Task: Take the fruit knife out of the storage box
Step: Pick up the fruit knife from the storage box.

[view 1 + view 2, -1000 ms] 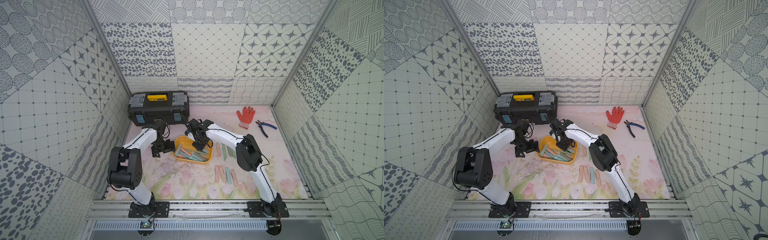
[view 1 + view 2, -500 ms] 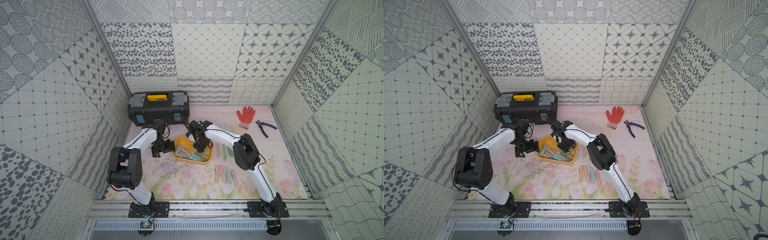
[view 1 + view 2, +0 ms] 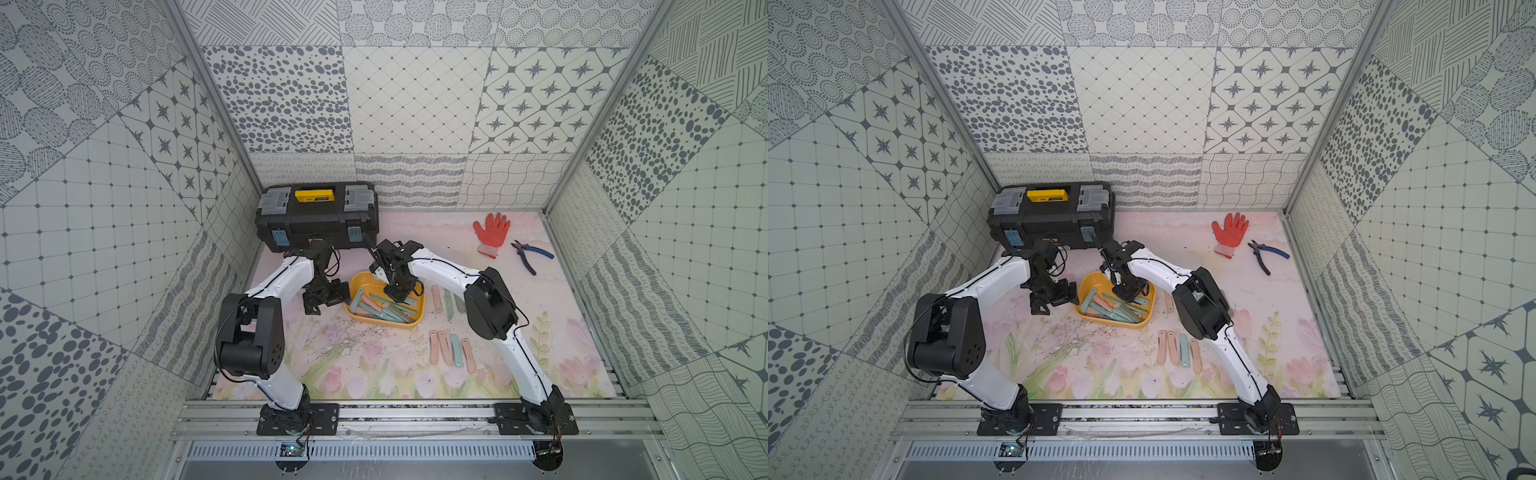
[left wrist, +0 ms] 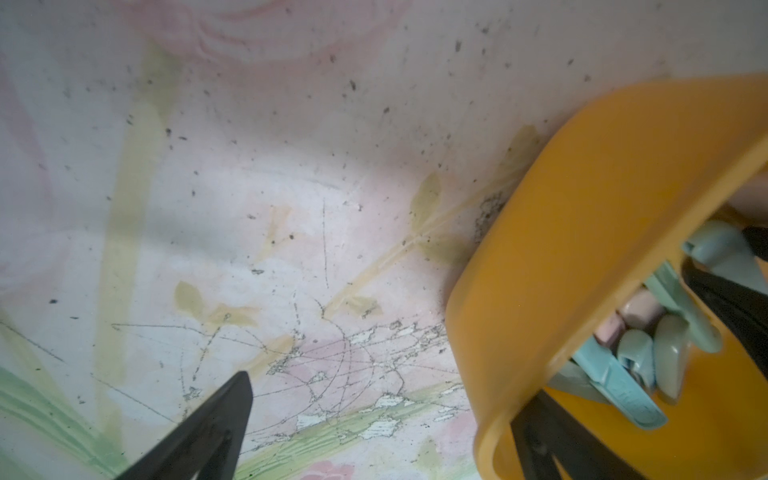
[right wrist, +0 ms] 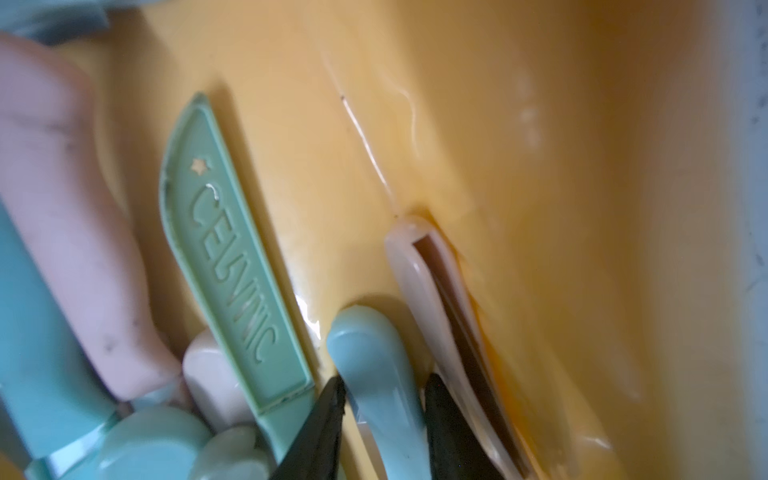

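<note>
Began with the top views. Found the storage box [image 3: 360, 283] just left of centre in both top views, on the flowered mat [image 3: 374, 365], below the black toolbox [image 3: 316, 216]. Saw the right gripper [image 3: 398, 292] dipped into the upper right part of the box, over a heap of pastel knives. Saw the left gripper [image 3: 326, 297] at the box's left edge, low over the mat. Noted several loose knives [image 3: 451, 351] laid on the mat right of the box. Noted a glove [image 3: 492, 232] and pliers [image 3: 532, 255] close together at the upper right.

Turned to the left wrist view. Made out the left fingers [image 4: 216, 419] spread wide, one over the mat and one inside the box. Saw the yellow wall between them but not clamped, and nothing held.

Turned to the right wrist view. Caught the right fingers [image 5: 320, 424] drawn in close on the pale blue handle of a fruit knife [image 5: 374, 374], one against each side. Found that knife flat on the box floor, beside a green sheath [image 5: 232, 266] with raised lettering. Could not confirm how firm the pinch was.

Judged the grasp made or nearly made. Judged the lift over the rim and the setting-down on the mat not yet done, with more knives left inside.
</note>
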Controlling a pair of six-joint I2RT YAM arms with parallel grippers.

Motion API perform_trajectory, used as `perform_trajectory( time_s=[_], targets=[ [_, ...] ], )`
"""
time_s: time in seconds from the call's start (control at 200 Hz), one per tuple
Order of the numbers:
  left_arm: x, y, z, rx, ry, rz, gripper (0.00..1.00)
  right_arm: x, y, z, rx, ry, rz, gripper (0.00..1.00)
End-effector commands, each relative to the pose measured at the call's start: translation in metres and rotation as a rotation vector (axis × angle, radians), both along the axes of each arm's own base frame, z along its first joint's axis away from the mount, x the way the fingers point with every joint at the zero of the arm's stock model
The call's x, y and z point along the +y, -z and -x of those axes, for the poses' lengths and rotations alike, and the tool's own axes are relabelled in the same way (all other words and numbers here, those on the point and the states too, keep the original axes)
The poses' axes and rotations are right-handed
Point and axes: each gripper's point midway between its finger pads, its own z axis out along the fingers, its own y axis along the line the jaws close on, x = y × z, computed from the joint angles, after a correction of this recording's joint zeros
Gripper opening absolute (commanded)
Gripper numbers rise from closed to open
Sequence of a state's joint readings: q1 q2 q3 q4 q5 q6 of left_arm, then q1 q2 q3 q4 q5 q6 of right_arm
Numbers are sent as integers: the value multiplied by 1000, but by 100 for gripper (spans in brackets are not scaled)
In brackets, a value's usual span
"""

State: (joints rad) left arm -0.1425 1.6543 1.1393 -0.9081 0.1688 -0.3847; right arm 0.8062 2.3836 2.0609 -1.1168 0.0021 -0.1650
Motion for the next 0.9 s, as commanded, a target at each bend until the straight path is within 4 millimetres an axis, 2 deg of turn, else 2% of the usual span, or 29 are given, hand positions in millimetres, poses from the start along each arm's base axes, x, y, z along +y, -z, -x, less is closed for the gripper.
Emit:
perform_trajectory(
  time_s=[0.0, 0.195, 0.55, 0.895],
  targets=[
    [2, -6, 4, 8, 1, -11, 94, -6, 14, 8, 49, -1, 36, 34],
    [2, -5, 4, 9, 1, -12, 94, 11, 0, 0, -6, -17, -25, 23],
    [3, -5, 5, 12, 1, -14, 94, 45, -19, -8, -53, -54, -112, 23],
    [2, -6, 4, 9, 2, -10, 94, 58, -13, -9, -29, -71, -127, 25]
  ],
)
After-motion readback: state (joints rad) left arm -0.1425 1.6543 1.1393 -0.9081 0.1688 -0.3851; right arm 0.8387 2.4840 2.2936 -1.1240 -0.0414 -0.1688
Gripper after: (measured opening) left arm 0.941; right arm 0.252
